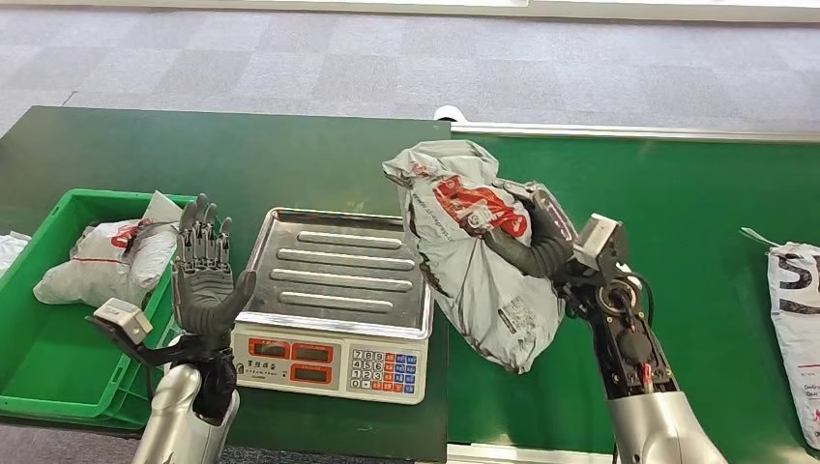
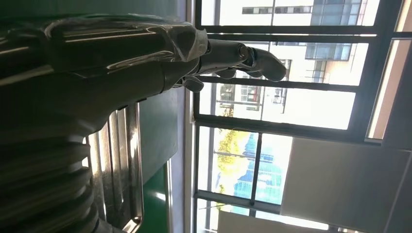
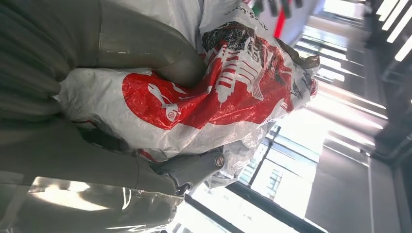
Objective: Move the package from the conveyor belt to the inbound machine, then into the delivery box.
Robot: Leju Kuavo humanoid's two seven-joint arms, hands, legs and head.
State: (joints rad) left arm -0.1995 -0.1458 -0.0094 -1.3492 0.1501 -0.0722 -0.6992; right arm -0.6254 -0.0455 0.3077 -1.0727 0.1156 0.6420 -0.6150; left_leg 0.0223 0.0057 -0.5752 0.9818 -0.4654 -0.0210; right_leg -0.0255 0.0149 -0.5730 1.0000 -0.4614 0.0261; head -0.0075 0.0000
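The package (image 1: 474, 256) was a grey plastic mailer bag with red and white print and a small white label near its lower end. It hung crumpled and slack, so it was judged soft, light and pliable, with a slick film surface liable to slip under a loose hold. The best hold appeared to be a bunched fold in the upper half, where the film gathers and gives the fingers purchase; a hold on the smooth flat face would likely slide.

The right robot hand (image 1: 527, 242) gripped the package at that upper bunch, fingers wrapped into the film; the right wrist view confirmed the thumb (image 3: 180, 68) pressed into the red print. The package was held over the belt (image 1: 696, 213), its lower end hanging just beside the scale (image 1: 334, 304) at the scale's 3 o'clock side. Whether the bag's tail touched the belt could not be told.

The left robot hand (image 1: 205, 275) stood upright and empty, fingers spread apart, between the scale and the green bin (image 1: 39, 319). The bin, at the scale's 9 o'clock, held another bag (image 1: 111, 256). A further bag (image 1: 798, 319) lay on the belt at the far 3 o'clock edge.
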